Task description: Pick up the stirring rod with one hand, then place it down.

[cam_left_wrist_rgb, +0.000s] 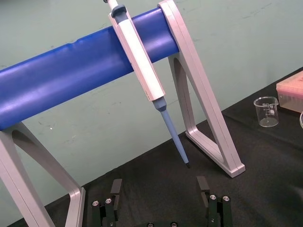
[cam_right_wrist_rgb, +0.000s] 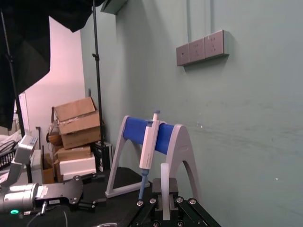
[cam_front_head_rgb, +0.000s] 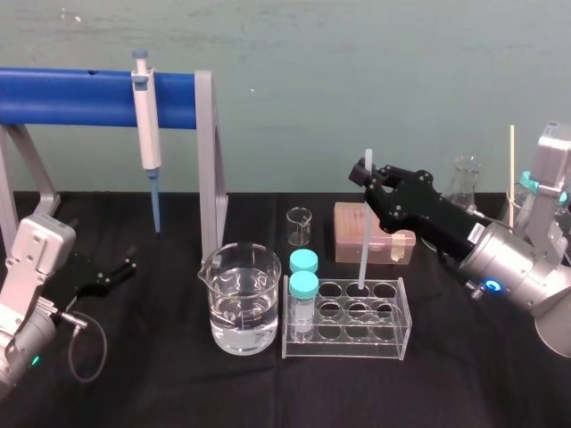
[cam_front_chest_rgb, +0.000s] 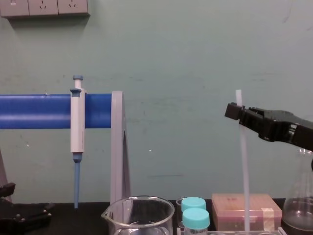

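The right gripper (cam_front_head_rgb: 372,178) is clamped on the stirring rod (cam_front_head_rgb: 364,232) just below its top end. It holds the rod upright over the rack (cam_front_head_rgb: 343,349) in the middle of the table (cam_front_head_rgb: 464,374). The rod's lower end sits in or just over a hole in the rack's far row, and we cannot tell whether it touches the rack floor.

We judge this to be the final lowering into the rack, just before release. To do it well, we would lower the rod straight along its own length until the tip is well down in the hole. A sideways pull on the way down could lever the light rack over or bend the rod. Then we would let go once the rod stands in the rack. The beaker (cam_front_head_rgb: 271,299) of water just left of the rack and the two capped tubes (cam_front_head_rgb: 303,285) in its left holes are close. Backing the opened gripper away to the right therefore looks safer.

The rod is thin, straight, smooth and milky white, and probably slippery between flat jaws. Rack and beaker are clear, hard and glossy, the tubes wear teal caps, and the table is covered in matte black cloth.

The left gripper (cam_front_head_rgb: 116,270) rests low at the left, jaws spread and empty, nearer than the pipette (cam_front_head_rgb: 146,125) hanging on its blue bar (cam_front_head_rgb: 71,96).
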{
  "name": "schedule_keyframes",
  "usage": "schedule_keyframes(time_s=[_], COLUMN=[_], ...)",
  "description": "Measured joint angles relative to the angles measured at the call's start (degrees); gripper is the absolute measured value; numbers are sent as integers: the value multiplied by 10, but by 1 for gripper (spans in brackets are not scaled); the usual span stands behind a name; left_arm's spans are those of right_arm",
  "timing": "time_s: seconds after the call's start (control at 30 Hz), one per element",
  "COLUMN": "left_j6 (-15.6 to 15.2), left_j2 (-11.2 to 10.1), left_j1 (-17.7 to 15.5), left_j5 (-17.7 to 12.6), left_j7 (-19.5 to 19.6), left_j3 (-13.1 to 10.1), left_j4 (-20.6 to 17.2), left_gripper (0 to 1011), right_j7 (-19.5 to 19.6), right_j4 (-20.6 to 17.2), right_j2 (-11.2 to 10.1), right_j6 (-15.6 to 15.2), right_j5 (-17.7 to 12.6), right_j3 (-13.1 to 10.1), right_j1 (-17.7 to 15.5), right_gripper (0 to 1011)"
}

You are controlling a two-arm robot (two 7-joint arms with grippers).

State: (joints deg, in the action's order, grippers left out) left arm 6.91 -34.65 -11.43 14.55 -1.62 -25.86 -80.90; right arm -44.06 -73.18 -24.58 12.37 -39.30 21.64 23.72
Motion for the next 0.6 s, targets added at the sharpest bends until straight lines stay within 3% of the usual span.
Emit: schedule_keyframes(time_s=[0.6], left_j6=[0], left_j2=[0], left_j1=[0], left_j5=[0], left_j7=[0], left_j3=[0], left_j4=[0], left_gripper=[1000], right_j7=[8], right_j4=[51], right_j2=[16], right_j6=[8], right_j5=[19], right_j3=[17], right_j1=[7], right_gripper=[71])
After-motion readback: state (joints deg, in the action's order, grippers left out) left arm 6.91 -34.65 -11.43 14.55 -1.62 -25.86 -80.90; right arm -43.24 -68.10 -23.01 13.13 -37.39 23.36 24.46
